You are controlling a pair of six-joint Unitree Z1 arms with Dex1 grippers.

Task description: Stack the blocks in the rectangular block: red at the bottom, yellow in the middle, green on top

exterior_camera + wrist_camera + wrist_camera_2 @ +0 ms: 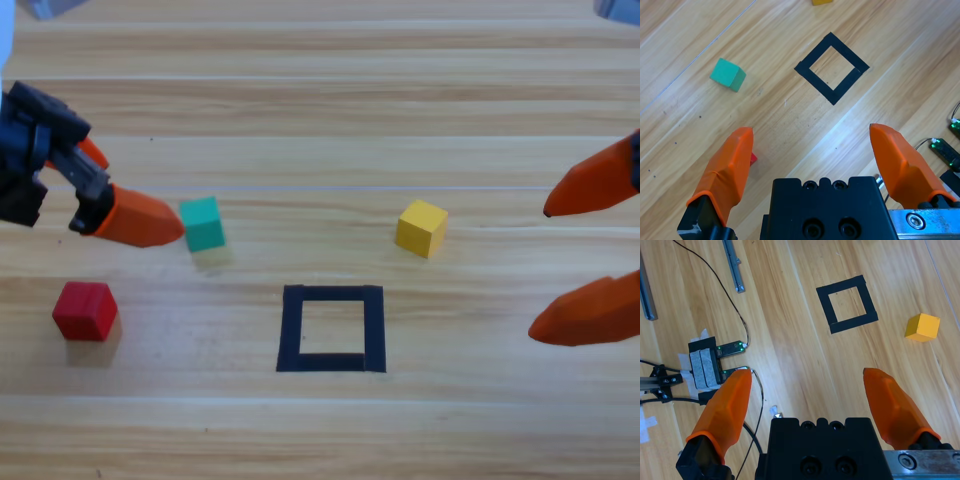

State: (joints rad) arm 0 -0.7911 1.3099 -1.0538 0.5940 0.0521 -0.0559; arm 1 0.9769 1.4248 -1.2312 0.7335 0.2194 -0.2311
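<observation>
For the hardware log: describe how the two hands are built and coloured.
The left hand and the right hand match: two smooth orange fingers tapering to blunt points, mounted on a black body with round screw holes. A silver metal plate with a bolt sits at one side.

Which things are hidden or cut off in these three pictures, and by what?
- Red cube: left wrist view shows only a sliver; the left gripper's own orange jaw covers the rest.
- Yellow cube: cut by the top edge of the left wrist view.
- Green cube and red cube: outside the right wrist view.
- Right gripper: high view shows only its open jaws; the right edge cuts off the rest.
</observation>
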